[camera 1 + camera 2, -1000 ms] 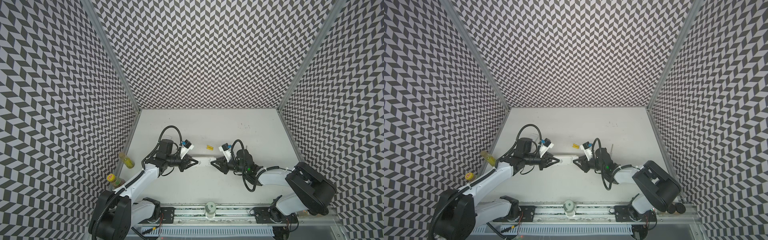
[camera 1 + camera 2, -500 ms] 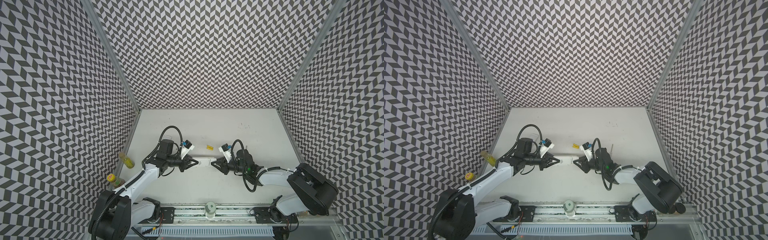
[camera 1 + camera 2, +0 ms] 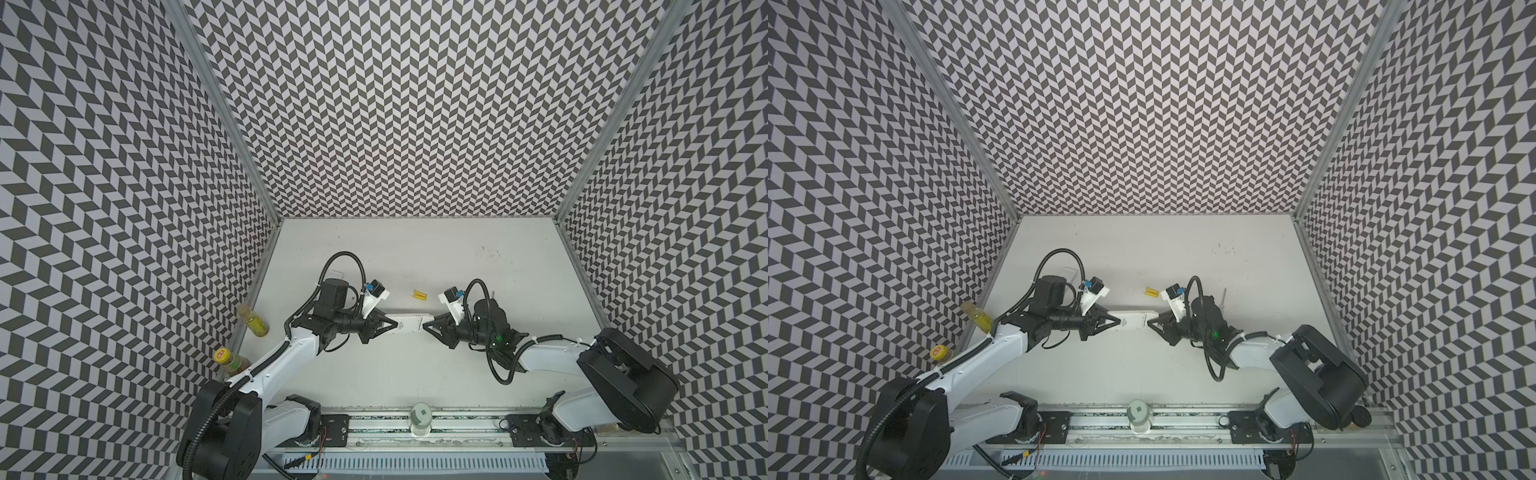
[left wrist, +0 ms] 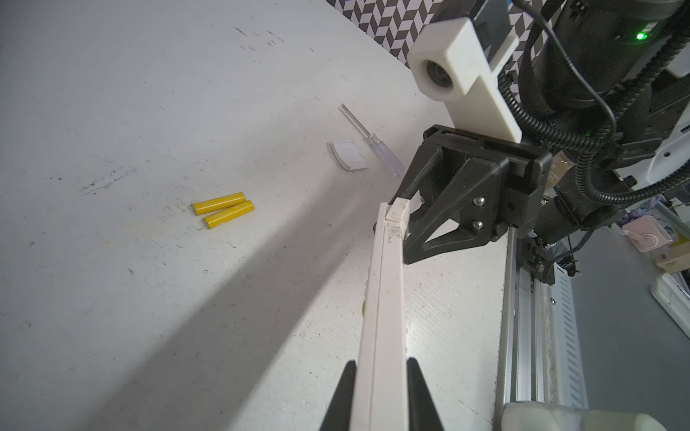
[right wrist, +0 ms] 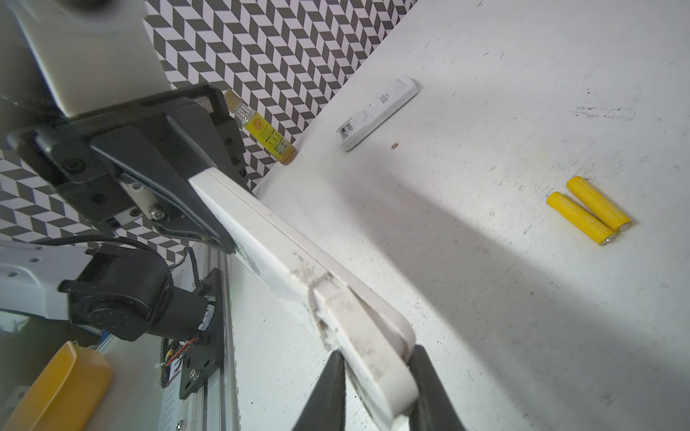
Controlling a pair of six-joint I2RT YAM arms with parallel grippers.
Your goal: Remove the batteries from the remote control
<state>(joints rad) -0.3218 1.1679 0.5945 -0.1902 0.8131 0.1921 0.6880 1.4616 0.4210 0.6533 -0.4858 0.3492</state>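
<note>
Entry: white remote (image 3: 409, 324), held clear of the desk (image 3: 415, 374) near its middle, its length running between the left and right edges, carried at its two ends by two grippers. Left gripper (image 3: 392, 326): the jaws were clenched on the remote's left end, one finger (image 4: 347, 377) seated on each side of the casing. Right gripper (image 5: 377, 358): the jaws were set either side of the opposite end, close against it; whether that end was gripped or merely flanked could not be told. A cover panel was seen on the end at the right gripper, its seam showing. Yellow batteries (image 3: 420, 295), two: laid flat on the desk, parallel and touching, just behind the held remote toward the back edge, apart from both grippers. Second remote (image 5: 377, 112), white: laid flat near the left edge, its battery bay uncovered. Loose cover (image 4: 349, 156), small and white: laid flat on the desk behind the right arm. Screwdriver (image 4: 373, 140), thin, clear-handled: laid just beside the loose cover, not touching it. Two small bottles (image 3: 252, 325), one yellow-capped: found at the left edge against the patterned wall.
</note>
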